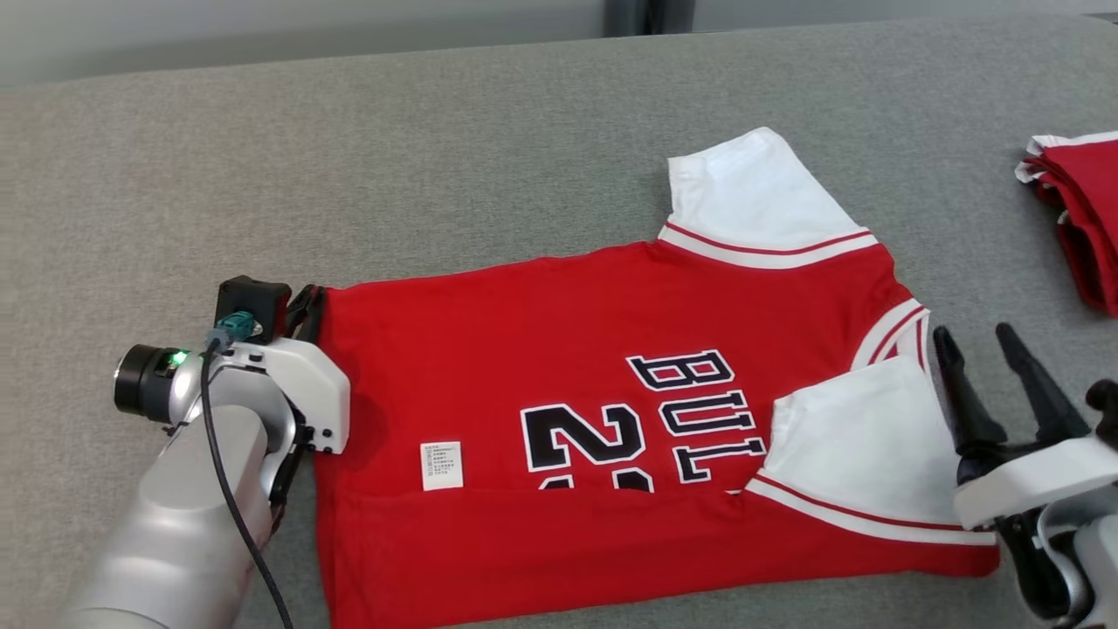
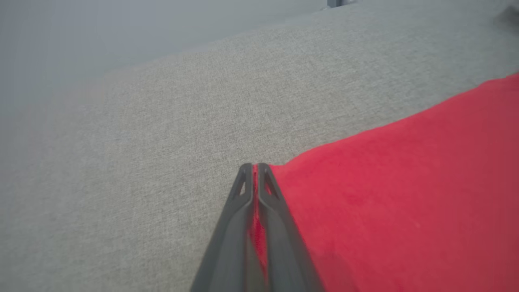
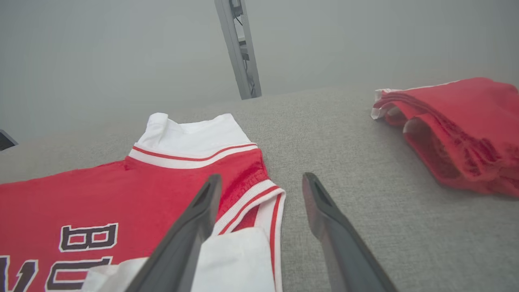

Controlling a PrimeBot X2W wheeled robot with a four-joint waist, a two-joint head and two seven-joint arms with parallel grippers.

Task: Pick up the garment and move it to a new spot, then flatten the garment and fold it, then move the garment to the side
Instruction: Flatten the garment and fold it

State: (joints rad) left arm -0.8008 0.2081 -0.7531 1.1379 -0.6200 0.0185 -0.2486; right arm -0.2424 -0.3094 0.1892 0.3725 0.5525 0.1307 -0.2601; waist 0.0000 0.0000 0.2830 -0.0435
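Across the head view a grey surface [image 1: 489, 175] of woven cloth is seen, and the red shirt [image 1: 568, 349] is laid flat on it near the middle, with its collar turned to the right. Black letters and a number are printed on the shirt, and a white label [image 1: 441, 466] is seen on its lower left part. One white sleeve [image 1: 751, 201] is spread out at the top; the other is folded in over the chest. The left gripper [image 1: 307, 307] is set at the shirt's left edge. The right gripper [image 1: 973, 336] is held just beside the collar, fingers spread, with nothing between them. A pile of red clothes [image 1: 1079, 218] is seen at the far right, well apart from the shirt.

In the left wrist view the left gripper [image 2: 254, 167] is pressed together on the edge of the red shirt [image 2: 405, 194], and a strip of red cloth is pinched between the fingers.

In the right wrist view the right gripper [image 3: 261, 178] is seen spread wide at the collar end of the red shirt [image 3: 101, 190]. The pile of red clothes [image 3: 458, 129] is seen to the right, and a metal post [image 3: 239, 48] behind the grey surface [image 3: 344, 121].
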